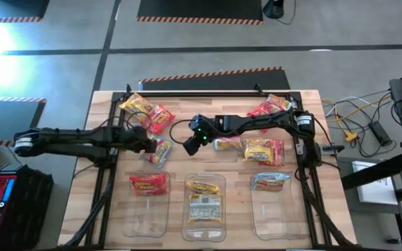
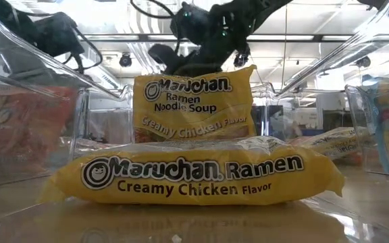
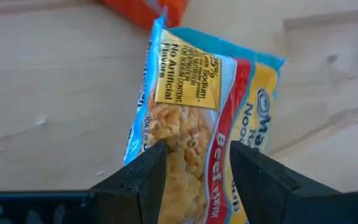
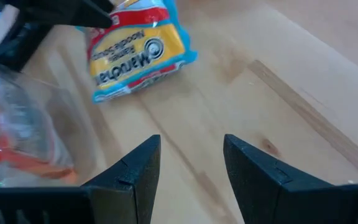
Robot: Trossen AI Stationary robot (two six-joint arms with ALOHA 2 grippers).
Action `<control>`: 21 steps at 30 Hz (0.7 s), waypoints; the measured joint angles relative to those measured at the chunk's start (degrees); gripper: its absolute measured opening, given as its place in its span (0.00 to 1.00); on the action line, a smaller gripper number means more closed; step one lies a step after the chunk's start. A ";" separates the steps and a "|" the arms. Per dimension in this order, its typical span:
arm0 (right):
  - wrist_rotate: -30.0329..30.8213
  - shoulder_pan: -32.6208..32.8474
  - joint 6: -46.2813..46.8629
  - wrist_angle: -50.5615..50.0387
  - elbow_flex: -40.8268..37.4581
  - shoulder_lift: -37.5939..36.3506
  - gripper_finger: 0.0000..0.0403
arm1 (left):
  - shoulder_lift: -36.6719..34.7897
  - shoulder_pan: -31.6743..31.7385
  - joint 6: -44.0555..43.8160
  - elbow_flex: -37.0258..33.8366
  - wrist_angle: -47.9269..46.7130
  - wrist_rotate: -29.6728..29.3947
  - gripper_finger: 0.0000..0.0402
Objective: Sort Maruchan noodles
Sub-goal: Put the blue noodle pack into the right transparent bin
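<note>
Item: light-blue beef Maruchan packet [image 3: 197, 112], mid-desk [image 1: 103, 209], left of centre. Left gripper [image 3: 194, 180] part-open just above it. Right gripper [image 4: 188, 180] part-open, empty, nearby. Risk: glossy film slips w/ thin end grip; arms close, could clash.

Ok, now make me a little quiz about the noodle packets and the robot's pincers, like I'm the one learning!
1. True or false: the middle bin holds yellow packets.
2. Pick one: what colour is the edge of the packet right in front of the left pincer? A: green. B: light blue. C: purple.
3. Fill the gap: the right pincer is open, with ___ between its fingers.

Key: 1 true. 2 B. 3 nothing.
</note>
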 joint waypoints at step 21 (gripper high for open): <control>-2.13 -1.57 -4.63 -0.18 -3.96 0.01 0.41 | 23.33 -0.31 1.98 12.40 15.61 -2.02 0.39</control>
